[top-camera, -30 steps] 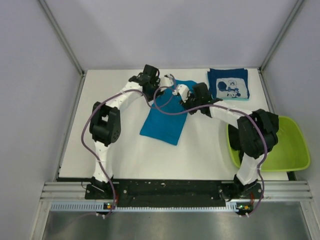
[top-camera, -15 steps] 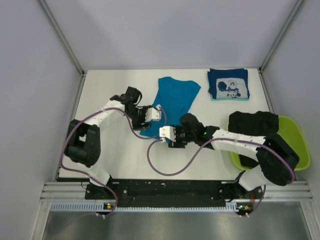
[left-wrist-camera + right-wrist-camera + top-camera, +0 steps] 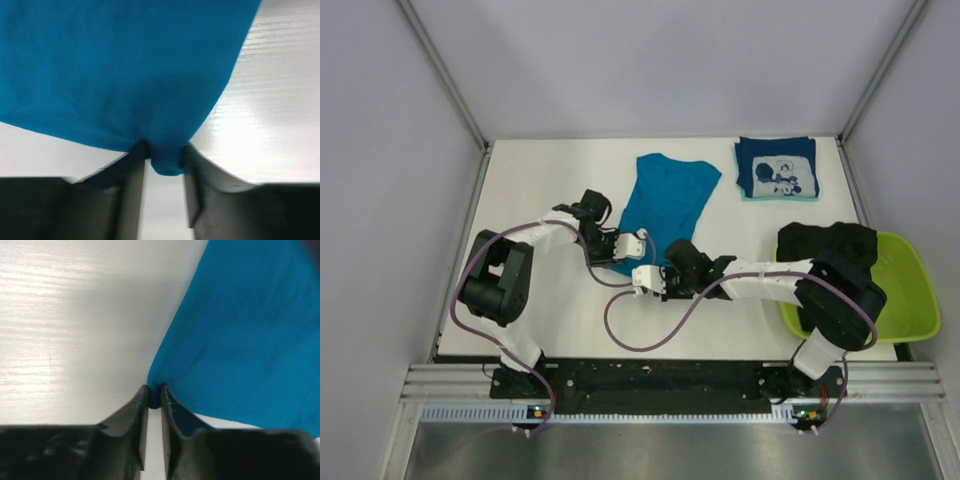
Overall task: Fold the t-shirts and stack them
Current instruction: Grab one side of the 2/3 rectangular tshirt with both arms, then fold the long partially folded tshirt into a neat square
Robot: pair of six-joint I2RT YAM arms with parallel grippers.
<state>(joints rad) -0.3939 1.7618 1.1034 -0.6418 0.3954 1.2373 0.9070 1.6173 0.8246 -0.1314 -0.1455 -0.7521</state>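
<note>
A plain teal-blue t-shirt (image 3: pixel 670 200) lies spread out lengthwise on the white table. Both grippers sit at its near hem. My left gripper (image 3: pixel 628 248) is closing on a bunched fold of that hem (image 3: pixel 165 162). My right gripper (image 3: pixel 652 276) is closing on a corner of the same shirt (image 3: pixel 155 396), its jaws almost together. A folded navy t-shirt with a white cartoon print (image 3: pixel 777 168) rests at the far right. A black t-shirt (image 3: pixel 825 245) is draped over the left rim of the basin.
A lime-green plastic basin (image 3: pixel 905 300) stands at the right edge of the table, beside the right arm. Grey walls enclose the table at the left, back and right.
A second ago both arms were at the shirt's far end. They have come to its near hem, and both grippers are now closing on the teal cloth.
</note>
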